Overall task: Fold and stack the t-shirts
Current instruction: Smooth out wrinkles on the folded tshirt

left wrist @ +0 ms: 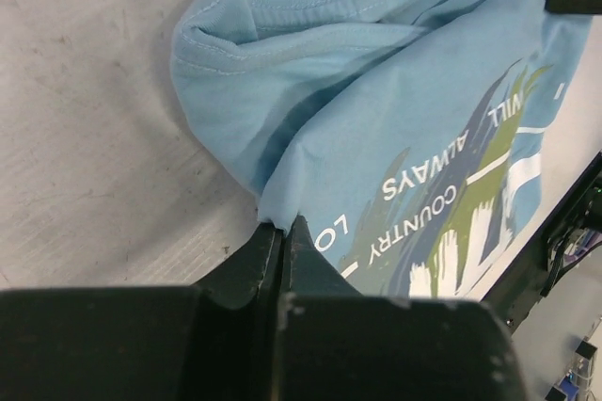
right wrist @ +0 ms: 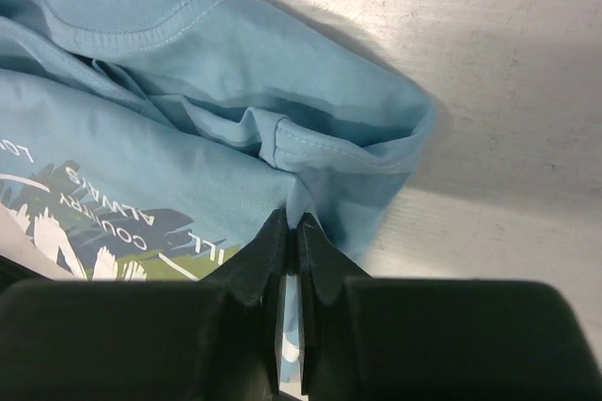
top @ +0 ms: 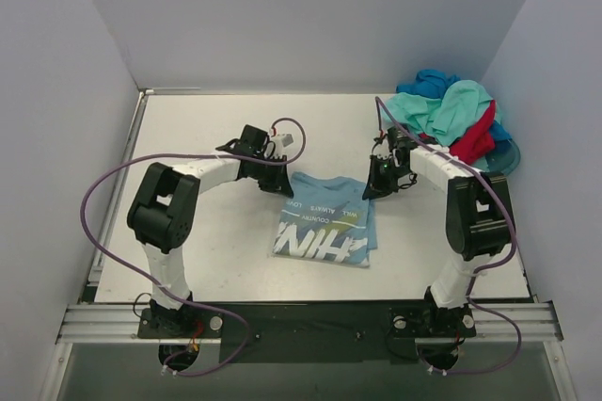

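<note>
A light sky-blue t-shirt (top: pixel 326 220) with white and green print lies partly folded in the middle of the table. My left gripper (top: pixel 279 184) is shut on its far left corner; the left wrist view shows the cloth (left wrist: pixel 376 109) pinched at the tips of my gripper (left wrist: pixel 282 224). My right gripper (top: pixel 372 189) is shut on its far right corner; the right wrist view shows the shirt (right wrist: pixel 169 137) pinched between the tips of my gripper (right wrist: pixel 293 222). A pile of mint-green (top: pixel 442 109), red (top: pixel 477 140) and deeper blue (top: pixel 431 82) t-shirts lies at the back right.
A translucent teal tub (top: pixel 509 152) shows under the pile at the back right corner. White walls close the table on three sides. Purple cables loop off both arms. A metal rail (top: pixel 310 318) runs along the near edge.
</note>
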`<action>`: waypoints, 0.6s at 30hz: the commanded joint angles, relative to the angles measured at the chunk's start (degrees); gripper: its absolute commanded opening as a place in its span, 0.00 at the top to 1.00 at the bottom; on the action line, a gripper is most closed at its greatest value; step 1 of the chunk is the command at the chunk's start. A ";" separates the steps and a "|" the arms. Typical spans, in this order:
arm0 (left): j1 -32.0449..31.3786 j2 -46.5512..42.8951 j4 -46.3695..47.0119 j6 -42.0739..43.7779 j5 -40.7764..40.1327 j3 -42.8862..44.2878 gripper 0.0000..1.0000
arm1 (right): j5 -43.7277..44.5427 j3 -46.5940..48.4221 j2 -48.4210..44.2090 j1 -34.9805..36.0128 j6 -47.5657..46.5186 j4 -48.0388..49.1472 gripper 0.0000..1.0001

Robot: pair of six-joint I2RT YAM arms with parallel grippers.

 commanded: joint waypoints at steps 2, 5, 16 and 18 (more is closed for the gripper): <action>0.49 -4.01 -3.69 2.76 1.56 5.72 1.00 | -1.71 -0.60 -6.55 0.09 0.51 -0.24 1.00; 0.67 -6.13 -5.81 3.73 2.53 4.49 1.00 | -1.53 -1.75 -8.84 0.09 1.13 0.46 1.00; 0.76 -2.09 1.30 4.26 -3.36 1.67 0.61 | -2.76 -4.21 -6.04 0.27 2.62 3.63 1.00; 0.76 -1.82 3.05 4.34 -4.06 1.85 0.60 | -2.59 -4.65 -5.77 0.44 2.62 3.98 1.00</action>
